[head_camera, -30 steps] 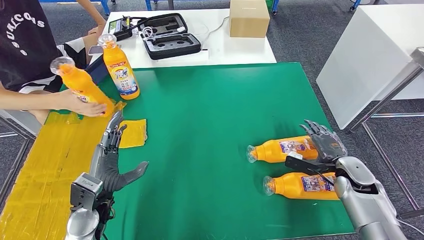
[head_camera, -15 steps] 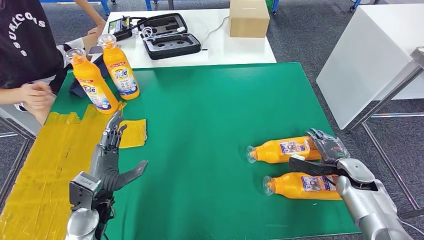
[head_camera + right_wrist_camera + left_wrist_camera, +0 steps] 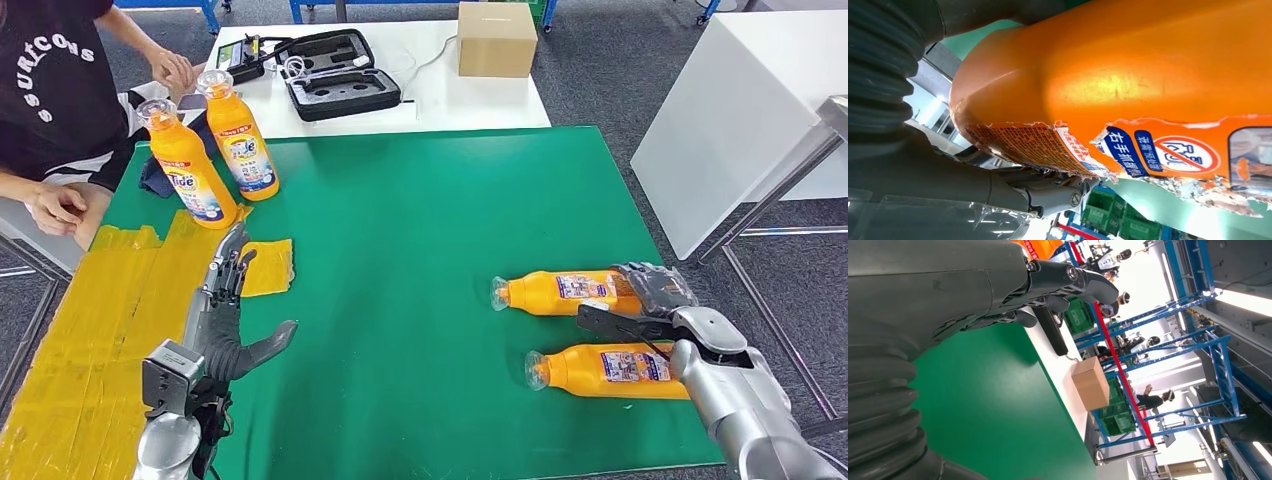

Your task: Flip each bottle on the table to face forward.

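- Two orange plastic bottles lie on their sides on the green table mat (image 3: 420, 250), at about four o'clock from its centre, caps pointing toward nine o'clock.
- The farther lying orange bottle (image 3: 555, 292) has its base end under the right hand (image 3: 655, 300); the right wrist view shows the torn-label orange body (image 3: 1128, 85) pressed against the palm, with dark fingers (image 3: 1048, 192) curling around its underside.
- The right hand's fingers are wrapped over that bottle's base, thumb stretched toward nine o'clock, so it grips the bottle.
- The nearer lying orange bottle (image 3: 605, 370) rests parallel and just beside the first, at its six o'clock, partly behind the silver right forearm.
- Two more orange bottles stand upright at the mat's ten o'clock corner: the one with the blue-lettered label (image 3: 190, 170) nearer the yellow tape strip (image 3: 90, 330), and the second upright bottle (image 3: 240, 135) just beside it at one o'clock.
- The left hand (image 3: 225, 300) is held above the mat at eight o'clock, fingers straight and slightly apart, thumb splayed out, holding nothing; its fingertips reach close to the first upright bottle.
- A person in a black shirt (image 3: 50, 80) sits at ten o'clock, beyond the tape.
- On the white table (image 3: 470, 100) at twelve o'clock are an open black foam-lined case (image 3: 340, 75) and a brown cardboard box (image 3: 497, 38).
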